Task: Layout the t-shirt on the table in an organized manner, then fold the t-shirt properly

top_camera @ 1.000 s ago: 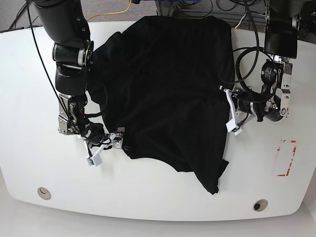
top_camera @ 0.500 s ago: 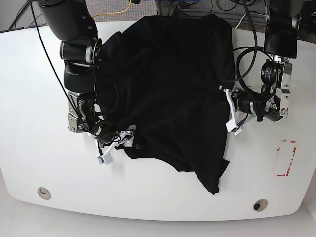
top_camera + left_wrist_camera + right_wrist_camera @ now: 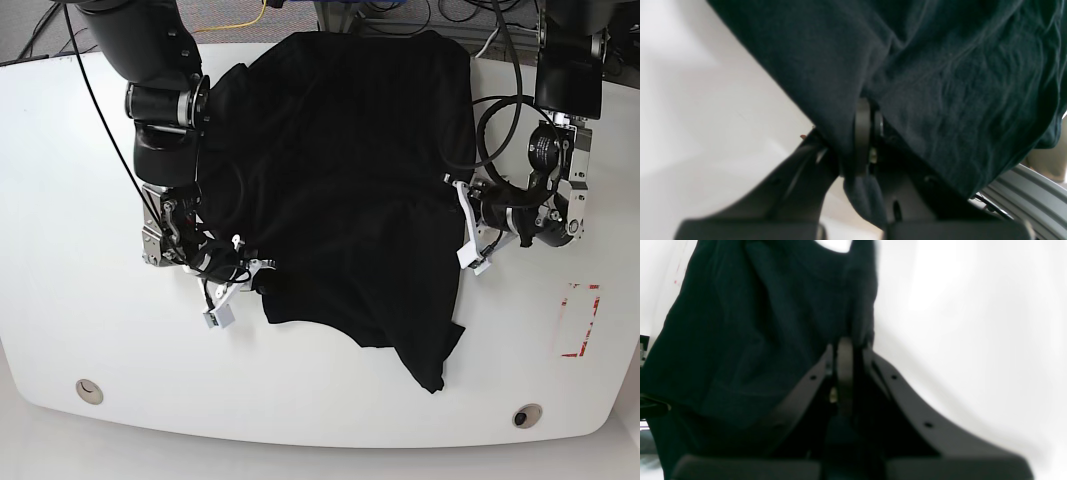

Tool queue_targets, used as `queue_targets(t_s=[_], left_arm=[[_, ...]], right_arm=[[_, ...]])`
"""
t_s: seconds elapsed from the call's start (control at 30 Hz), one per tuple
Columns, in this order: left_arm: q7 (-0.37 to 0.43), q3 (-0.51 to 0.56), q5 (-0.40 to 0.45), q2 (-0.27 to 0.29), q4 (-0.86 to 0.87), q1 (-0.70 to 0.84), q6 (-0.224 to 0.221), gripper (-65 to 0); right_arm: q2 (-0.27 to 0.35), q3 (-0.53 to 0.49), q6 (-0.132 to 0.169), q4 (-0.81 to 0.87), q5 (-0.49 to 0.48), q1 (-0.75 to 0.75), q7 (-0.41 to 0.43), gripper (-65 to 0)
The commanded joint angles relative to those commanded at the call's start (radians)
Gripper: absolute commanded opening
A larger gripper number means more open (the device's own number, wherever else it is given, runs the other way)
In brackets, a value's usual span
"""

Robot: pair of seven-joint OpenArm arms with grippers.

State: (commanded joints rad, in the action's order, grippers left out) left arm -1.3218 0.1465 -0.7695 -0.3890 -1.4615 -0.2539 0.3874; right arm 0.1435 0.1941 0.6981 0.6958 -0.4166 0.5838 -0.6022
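The black t-shirt [image 3: 350, 170] lies crumpled across the middle of the white table [image 3: 330, 410], with its far edge at the table's back and a corner trailing toward the front. No print shows. My left gripper [image 3: 462, 218] is shut on the shirt's right edge; in the left wrist view [image 3: 867, 146] cloth [image 3: 940, 83] is pinched between the jaws. My right gripper [image 3: 258, 278] is shut on the shirt's lower left edge; in the right wrist view [image 3: 843, 353] cloth [image 3: 756, 323] hangs from the closed jaws over the table [image 3: 973, 323].
A red rectangle marking [image 3: 578, 320] is at the table's right. Round grommet holes sit at the front left [image 3: 89, 390] and front right [image 3: 526, 415]. Cables [image 3: 240, 18] lie beyond the back edge. Bare tabletop [image 3: 706, 100] lies on both sides of the shirt.
My right gripper has moved rightward and slightly toward the back, closing on the shirt's lower left edge. My left gripper and arm have stayed still.
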Motion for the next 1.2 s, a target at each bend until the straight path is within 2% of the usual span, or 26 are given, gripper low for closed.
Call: queue_targets(t_s=[0.23, 0.47, 0.73, 0.9, 1.2], left_arm=[[0.0, 0.021, 0.002, 0.018, 0.032, -0.092, -0.002, -65.0], [0.002, 0.092, 0.005, 0.081, 0.114, -0.21, -0.002, -65.0], [0.002, 0.115, 0.146, 0.186, 0.132, -0.287, 0.0, -65.0], [0.002, 0.115, 0.207, 0.227, 0.132, -0.316, 0.003, -65.0], [0.003, 0.135, 0.272, 0.244, 0.13, -0.373, 0.003, -65.0]], right_arm=[[0.077, 0.009, 0.0, 0.002, -0.008, -0.023, 0.0, -65.0], [0.147, 0.121, 0.0, 0.003, -0.006, -0.063, 0.0, -65.0], [0.242, 0.192, 0.0, 0.112, -0.008, -0.167, -0.005, -65.0], [0.282, 0.216, 0.0, 0.17, -0.008, -0.235, -0.005, -65.0], [0.304, 0.221, 0.0, 0.224, -0.008, -0.29, -0.005, -65.0]])
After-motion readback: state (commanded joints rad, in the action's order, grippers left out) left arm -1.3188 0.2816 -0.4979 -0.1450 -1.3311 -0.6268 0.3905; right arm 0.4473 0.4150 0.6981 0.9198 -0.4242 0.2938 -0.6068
